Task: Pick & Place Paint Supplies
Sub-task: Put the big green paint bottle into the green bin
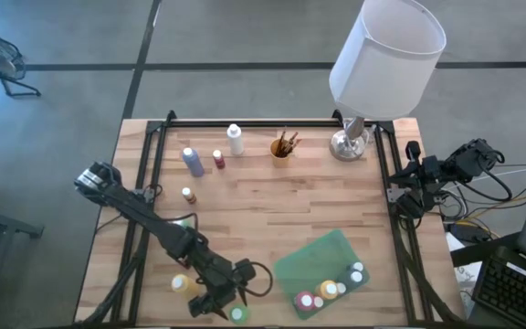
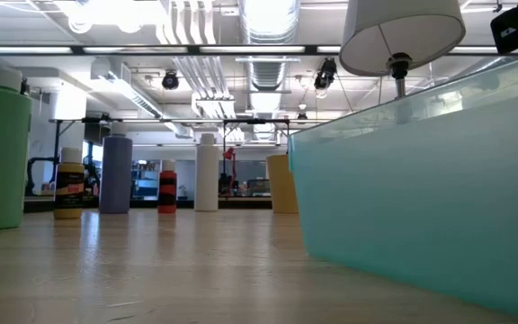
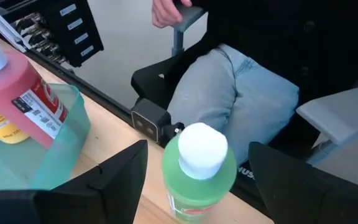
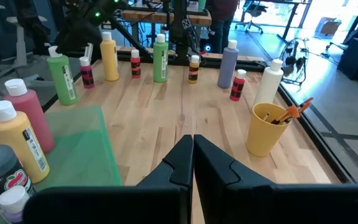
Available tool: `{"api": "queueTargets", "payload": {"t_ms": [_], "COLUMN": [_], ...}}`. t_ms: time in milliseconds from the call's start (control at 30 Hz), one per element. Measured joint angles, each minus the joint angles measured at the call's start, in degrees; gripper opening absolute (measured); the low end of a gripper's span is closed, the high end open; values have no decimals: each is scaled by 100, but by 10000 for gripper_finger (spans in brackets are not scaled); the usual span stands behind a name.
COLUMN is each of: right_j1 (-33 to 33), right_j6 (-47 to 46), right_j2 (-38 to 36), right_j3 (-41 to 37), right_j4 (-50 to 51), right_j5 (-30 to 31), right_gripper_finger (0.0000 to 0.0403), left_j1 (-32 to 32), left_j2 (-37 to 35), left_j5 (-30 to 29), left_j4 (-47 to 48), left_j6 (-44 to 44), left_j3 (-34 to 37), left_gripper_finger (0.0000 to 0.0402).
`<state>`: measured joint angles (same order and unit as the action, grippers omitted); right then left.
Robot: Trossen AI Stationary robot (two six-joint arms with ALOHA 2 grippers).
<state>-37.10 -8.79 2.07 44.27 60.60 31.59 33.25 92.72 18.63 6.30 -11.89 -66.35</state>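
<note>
While the green bottle (image 3: 199, 171) stands upright between open jaws, left gripper (image 1: 229, 306) reaches low at lower centre of the bench (image 1: 272, 196), right gripper (image 4: 190, 163) closed, parked at right edge.

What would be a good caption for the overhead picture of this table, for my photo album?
Left gripper open around a green paint bottle beside the green bin; right gripper waits shut near the lamp.

Wooden table (image 1: 263, 219) bears bottles (image 1: 193, 162), cup (image 1: 281, 149), lamp (image 1: 350, 143), bin (image 1: 313, 260).

Bottles (image 1: 328, 291) in tray (image 1: 310, 256), brush cup (image 1: 282, 146) left of lamp (image 1: 386, 55)
</note>
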Motion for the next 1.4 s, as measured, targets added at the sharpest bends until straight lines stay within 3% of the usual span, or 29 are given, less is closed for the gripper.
{"api": "queueTargets", "payload": {"t_ms": [233, 700, 1100, 1400], "right_j1": [0, 0, -1, 0], "right_j6": [-1, 1, 1, 1], "right_j2": [0, 0, 0, 0], "right_j3": [0, 0, 0, 0], "right_j4": [0, 0, -1, 0], "right_j5": [0, -2, -1, -2], "right_gripper_finger": [8, 8, 8, 8], "left_j1": [-19, -74, -110, -214], "left_j2": [158, 163, 310, 389], "left_j5": [332, 339, 688, 960], "left_j4": [-180, -288, -410, -539], "left_j6": [34, -9, 90, 104], "left_j3": [4, 4, 4, 4], "left_gripper_finger": [284, 283, 236, 231]}}
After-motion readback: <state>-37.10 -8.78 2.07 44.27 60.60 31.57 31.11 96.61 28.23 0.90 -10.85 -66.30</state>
